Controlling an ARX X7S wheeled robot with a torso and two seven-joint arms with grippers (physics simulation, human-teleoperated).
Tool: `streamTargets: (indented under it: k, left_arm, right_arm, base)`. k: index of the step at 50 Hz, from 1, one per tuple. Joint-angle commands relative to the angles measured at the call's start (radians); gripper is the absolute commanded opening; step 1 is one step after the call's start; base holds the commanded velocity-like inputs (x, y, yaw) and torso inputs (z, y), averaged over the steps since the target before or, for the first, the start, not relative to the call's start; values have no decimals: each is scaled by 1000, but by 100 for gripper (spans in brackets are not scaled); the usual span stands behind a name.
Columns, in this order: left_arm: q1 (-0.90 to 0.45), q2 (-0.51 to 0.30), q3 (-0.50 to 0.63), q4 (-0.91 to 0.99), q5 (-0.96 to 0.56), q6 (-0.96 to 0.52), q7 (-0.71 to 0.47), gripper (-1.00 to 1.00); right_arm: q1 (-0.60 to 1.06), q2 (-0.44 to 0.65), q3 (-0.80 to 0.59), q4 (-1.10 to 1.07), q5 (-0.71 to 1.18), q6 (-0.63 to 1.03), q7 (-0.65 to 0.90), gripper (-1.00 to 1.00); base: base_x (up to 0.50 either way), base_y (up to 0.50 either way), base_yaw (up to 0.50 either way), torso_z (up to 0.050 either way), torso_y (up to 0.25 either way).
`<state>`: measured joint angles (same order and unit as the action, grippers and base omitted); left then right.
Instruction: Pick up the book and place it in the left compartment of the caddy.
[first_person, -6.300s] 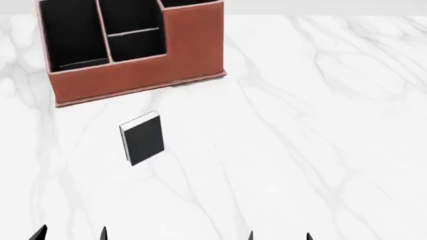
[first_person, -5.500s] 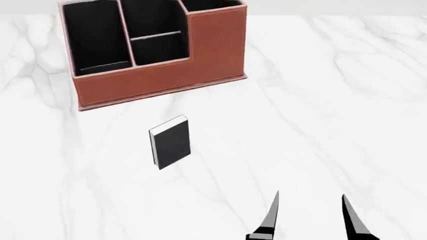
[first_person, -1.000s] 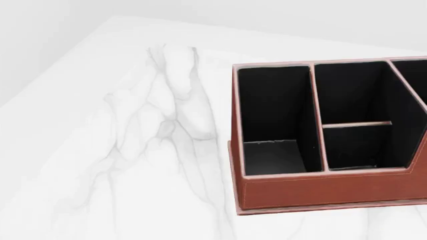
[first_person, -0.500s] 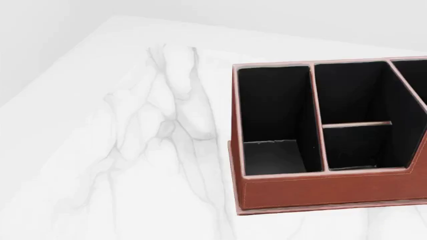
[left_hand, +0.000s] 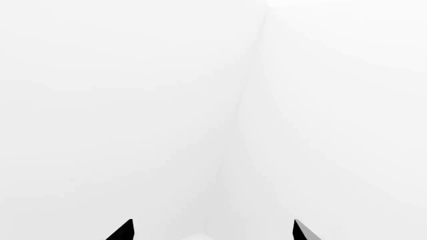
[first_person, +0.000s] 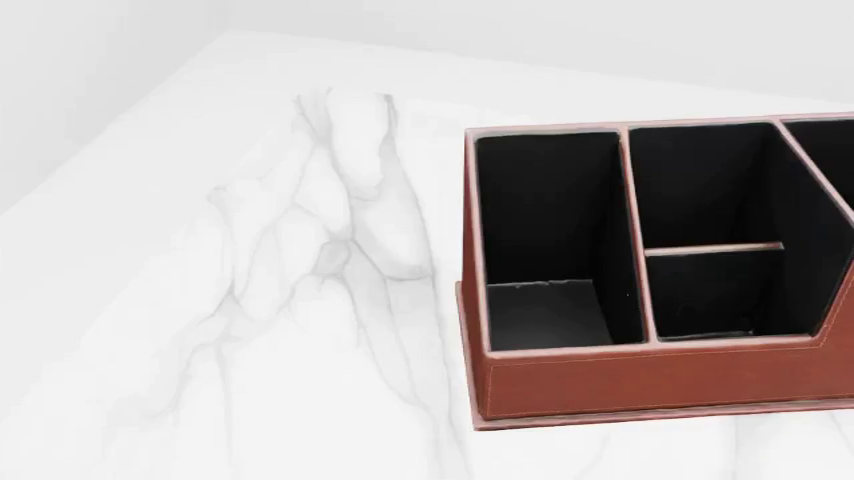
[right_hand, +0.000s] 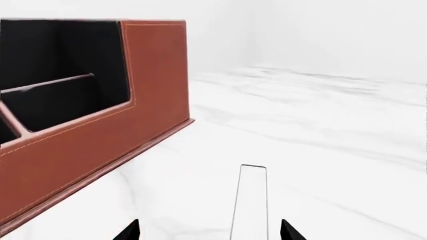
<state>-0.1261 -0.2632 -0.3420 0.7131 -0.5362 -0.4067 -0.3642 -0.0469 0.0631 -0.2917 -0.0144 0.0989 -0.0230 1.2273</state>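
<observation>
Left wrist view shows only blank white surroundings, with the left gripper (left_hand: 212, 232) empty and its two dark fingertips spread wide; it has no part in the job at this moment. Head view takes in the white marble-veined tabletop (first_person: 267, 300) and, toward the right, the large reddish-brown leather-look caddy with black interior and pale stitched rims (first_person: 641, 385). Its long narrow black-lined left compartment (first_person: 547, 230) is at the lower-walled end and has nothing in it. Neither arm nor the book appears in this view. Right wrist view has the caddy's taller stepped end close by and the right gripper (right_hand: 209, 231) low over the marble, tips apart. Between those tips shows the small thin book with white page edges (right_hand: 253, 200), seen edge-on as a narrow pale strip and nearer one finger than the other. Whether either finger touches it cannot be told. By my judgement the pick-up is not secured and placing has not begun. The next move calls for closing squarely on the thin book, lifting it, then carrying it across the caddy to the far left slot and lowering it in edge-first.
</observation>
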Motion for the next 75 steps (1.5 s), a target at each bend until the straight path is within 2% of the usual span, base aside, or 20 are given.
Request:
streamTargets:
  k: [1, 15, 35, 65, 66, 75]
  left_arm:
    - [0, -4, 5, -2, -1, 1, -6, 100]
    - [0, -12, 5, -3, -8, 3, -12, 100]
    - [2, -19, 7, -4, -12, 8, -20, 100]
    - [10, -28, 12, -11, -14, 25, -26, 100]
    - [10, -28, 13, -12, -13, 25, -26, 100]
    - [11, -32, 23, -16, -8, 29, -24, 100]
  right_arm:
    - [-5, 8, -8, 37, 29, -22, 11, 100]
    - [-23, 26, -5, -6, 23, -18, 56, 100]
    - [5, 25, 4, 98, 148, -65, -4, 100]
    - [-3, 38, 13, 97, 195, -87, 36, 100]
    - [-3, 38, 12, 100, 197, -97, 30, -100]
    - [0, 49, -3, 88, 166, -98, 50, -100]
  base:
    - [0, 0, 0, 0, 0]
    - [0, 0, 0, 0, 0]
    - [0, 0, 0, 0, 0]
    - [0, 0, 0, 0, 0]
    - [0, 0, 0, 0, 0]
    - [0, 0, 0, 0, 0]
